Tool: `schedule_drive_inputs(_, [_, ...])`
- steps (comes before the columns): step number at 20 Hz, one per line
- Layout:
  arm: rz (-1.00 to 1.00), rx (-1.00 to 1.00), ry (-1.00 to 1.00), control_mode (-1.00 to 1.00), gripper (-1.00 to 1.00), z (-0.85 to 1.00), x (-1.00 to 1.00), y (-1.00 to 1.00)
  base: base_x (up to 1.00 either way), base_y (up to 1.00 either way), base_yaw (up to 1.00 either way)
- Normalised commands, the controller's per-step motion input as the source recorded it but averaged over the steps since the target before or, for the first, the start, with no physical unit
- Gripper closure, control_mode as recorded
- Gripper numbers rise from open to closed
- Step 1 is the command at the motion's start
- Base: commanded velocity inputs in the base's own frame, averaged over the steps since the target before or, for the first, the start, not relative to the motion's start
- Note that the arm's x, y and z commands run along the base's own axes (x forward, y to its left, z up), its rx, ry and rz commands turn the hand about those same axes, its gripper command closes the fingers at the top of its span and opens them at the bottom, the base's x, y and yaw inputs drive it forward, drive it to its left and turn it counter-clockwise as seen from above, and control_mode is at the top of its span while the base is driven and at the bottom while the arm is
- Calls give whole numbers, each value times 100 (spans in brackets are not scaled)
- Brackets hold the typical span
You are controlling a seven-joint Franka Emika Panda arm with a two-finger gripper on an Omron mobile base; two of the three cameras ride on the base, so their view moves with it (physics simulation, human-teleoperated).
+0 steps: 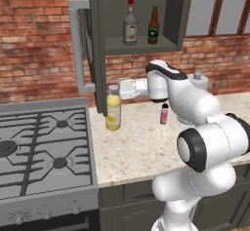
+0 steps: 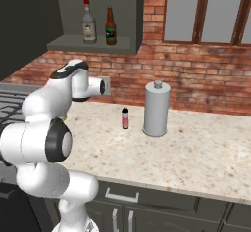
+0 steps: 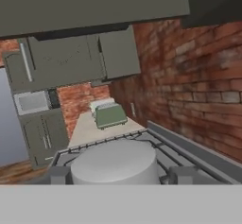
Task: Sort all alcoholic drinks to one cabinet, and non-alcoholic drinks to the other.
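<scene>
Speckled counter (image 1: 141, 147): yellow bottle (image 1: 113, 109), pink bottle (image 1: 164, 113), canister (image 2: 157, 108).

- Evenly and softly lit throughout, with no single light source apparent.
- No visible shadow beside the yellow bottle (image 1: 113, 107) at center left of the left base view.
- Dark inside the open cabinet (image 1: 141, 15) at top center.
- No glare.
- Coarse, slightly soft rendering; hand view blurrier, especially the white cap (image 3: 113, 162) at bottom center.

The open cabinet (image 1: 110, 45) has spare shelf to the right of the beer bottle (image 1: 154, 26). Its swung-out door (image 1: 93, 35) hangs just left of the yellow bottle (image 1: 113, 107). Bare surface (image 2: 196, 152) spreads around the pink bottle (image 2: 125, 118) and grey canister (image 2: 157, 109).
</scene>
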Motion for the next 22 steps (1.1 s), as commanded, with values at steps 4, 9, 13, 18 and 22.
schedule_drive_inputs(4, [-9,-6,0,-100,100,34,-30,-36,0,0,0])
schedule_drive_inputs(9, [-7,-5,0,-100,100,34,-51,-30,0,0,0])
schedule_drive_inputs(13, [-7,-5,0,-100,100,40,-65,-34,0,0,0])
schedule_drive_inputs(18, [-11,-5,0,-100,100,32,-64,-38,0,0,0])
schedule_drive_inputs(22, [-16,-3,0,-100,100,38,-46,-36,0,0,0])
